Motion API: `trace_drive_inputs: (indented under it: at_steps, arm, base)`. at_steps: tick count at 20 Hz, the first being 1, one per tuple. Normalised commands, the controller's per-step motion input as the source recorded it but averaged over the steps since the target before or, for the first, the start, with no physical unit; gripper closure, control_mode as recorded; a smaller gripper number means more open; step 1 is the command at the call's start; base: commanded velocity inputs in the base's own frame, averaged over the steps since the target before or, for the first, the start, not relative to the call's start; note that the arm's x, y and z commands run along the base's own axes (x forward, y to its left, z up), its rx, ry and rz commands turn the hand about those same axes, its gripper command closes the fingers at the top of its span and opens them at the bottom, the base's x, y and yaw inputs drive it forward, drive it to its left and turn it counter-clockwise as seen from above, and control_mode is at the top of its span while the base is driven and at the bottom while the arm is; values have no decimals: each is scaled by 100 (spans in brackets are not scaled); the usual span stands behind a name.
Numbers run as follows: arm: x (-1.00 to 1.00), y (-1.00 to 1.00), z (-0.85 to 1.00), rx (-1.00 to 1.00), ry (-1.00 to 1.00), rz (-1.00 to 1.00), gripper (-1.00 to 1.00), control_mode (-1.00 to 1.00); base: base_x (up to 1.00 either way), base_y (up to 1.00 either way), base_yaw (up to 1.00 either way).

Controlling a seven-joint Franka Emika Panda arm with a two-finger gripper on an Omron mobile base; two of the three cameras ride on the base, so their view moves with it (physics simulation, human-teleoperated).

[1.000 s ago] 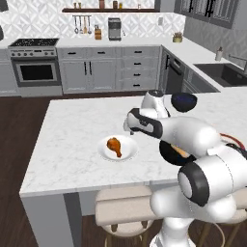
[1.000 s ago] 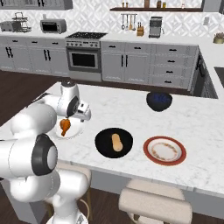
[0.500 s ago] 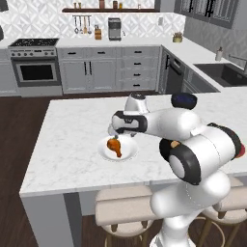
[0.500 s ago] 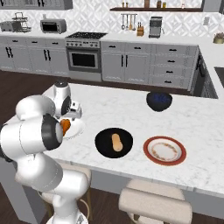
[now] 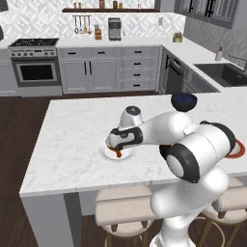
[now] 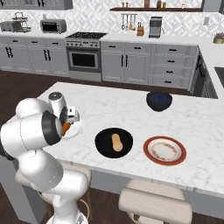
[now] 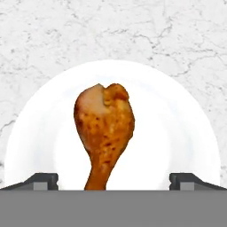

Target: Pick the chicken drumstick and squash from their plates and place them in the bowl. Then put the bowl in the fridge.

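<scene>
1. The arm reaches low over the white plate (image 7: 186, 128) near the front edge of the marble desk (image 5: 67, 144), the hand pointing straight down so the jaws (image 7: 113, 179) come at the drumstick (image 7: 105, 133) from above.
2. The jaws stand wide apart and released, one tip on each side of the thin bone end, gripping nothing; that spread looks meant to let them drop around the narrow shaft, the easiest part to pinch.
3. The drumstick lies flat in the middle of the white plate, its fat end pointing away from the hand and its bone end towards the tips. It is orange-brown and speckled, paler at the top of the bulb, tapering smoothly to a slim stem.
4. In the right base view the squash (image 6: 116, 142) still lies on the black plate (image 6: 103, 145), a pale tan piece resting near its centre, so I judge that half of the loading still to be done.
5. The orange-rimmed plate (image 6: 165, 151) sits just beside the black plate with nothing on it, and a smaller dark blue bowl (image 6: 159, 100) stands further back.
</scene>
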Motion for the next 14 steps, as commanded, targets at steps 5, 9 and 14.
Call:
trace_drive_inputs:
  at_steps: [5, 9, 14]
  arm:
    - [3, 1, -33, -6, -14, 7, -100, -100]
    - [3, 0, -6, 1, -3, 0, -100, -100]
    - [15, 12, -1, 1, 22, 0, -100, -100]
  base:
    - [0, 0, 0]
    - [0, 0, 0]
    - [0, 0, 0]
